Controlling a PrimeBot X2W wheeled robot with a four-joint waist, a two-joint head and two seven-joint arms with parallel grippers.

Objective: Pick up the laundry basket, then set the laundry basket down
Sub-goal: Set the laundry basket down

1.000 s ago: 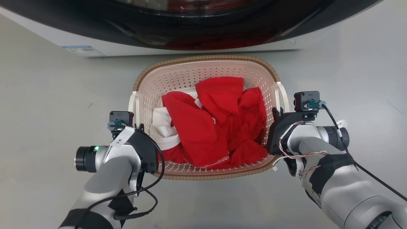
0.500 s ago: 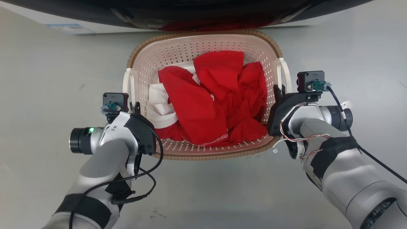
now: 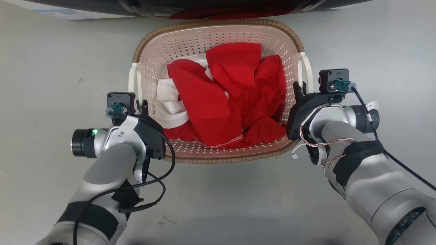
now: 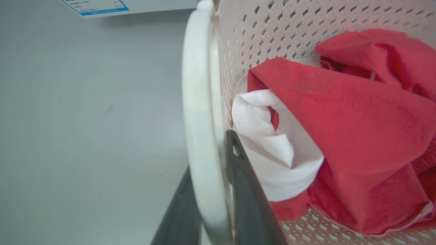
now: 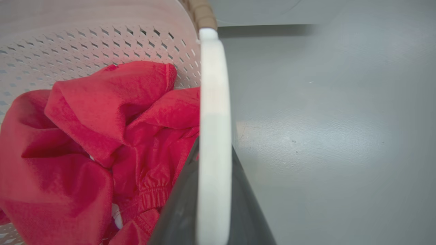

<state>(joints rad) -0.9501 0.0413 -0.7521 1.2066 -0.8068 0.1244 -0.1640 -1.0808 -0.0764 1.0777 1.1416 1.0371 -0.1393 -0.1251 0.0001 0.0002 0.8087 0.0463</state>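
You look down on a smooth, pale grey floor (image 3: 218,204), evenly lit by soft, diffuse light. Along the top edge of your head view runs the washer (image 3: 218,6), its front dark and glossy with a red glint in it. On its white panel at the upper left you see a label (image 3: 58,13) with a blue border, its print too small to read. A few dark scuff marks (image 3: 166,217) speckle the floor near the bottom edge. In your right wrist view a pale sheen lies on the floor, and a thin band of shadow runs under the washer.
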